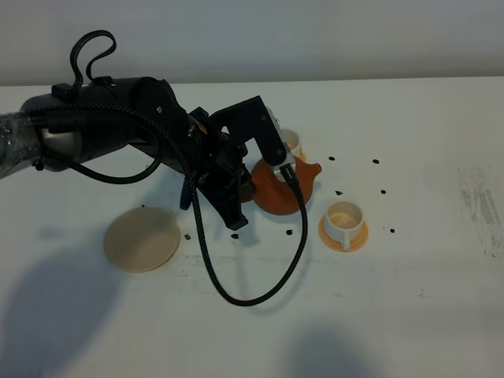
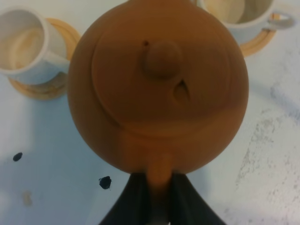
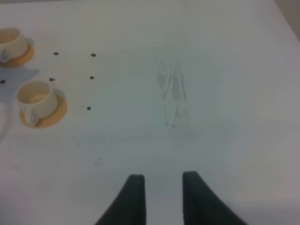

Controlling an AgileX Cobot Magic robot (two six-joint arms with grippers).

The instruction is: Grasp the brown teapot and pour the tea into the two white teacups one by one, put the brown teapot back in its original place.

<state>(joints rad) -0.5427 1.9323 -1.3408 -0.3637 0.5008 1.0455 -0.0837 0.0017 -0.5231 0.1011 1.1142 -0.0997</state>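
The brown teapot (image 1: 282,190) is off its coaster, between the two white teacups, with its spout toward the right. My left gripper (image 1: 266,175) is shut on its loop handle; the left wrist view shows the lid (image 2: 159,61) from above and the gripper (image 2: 159,199) clamped on the handle. One teacup (image 1: 293,142) stands just behind the pot, the other (image 1: 345,220) to its front right, each on an orange saucer. Both also show in the left wrist view (image 2: 23,44) (image 2: 239,16). No dark tea is visible. The right gripper (image 3: 161,197) is open and empty over bare table.
The beige coaster (image 1: 142,239) lies bare at the front left of the left arm. A black cable (image 1: 236,295) loops down over the table in front of the pot. Small black marks dot the white table (image 1: 409,299). The right wrist view shows both cups far off (image 3: 35,98).
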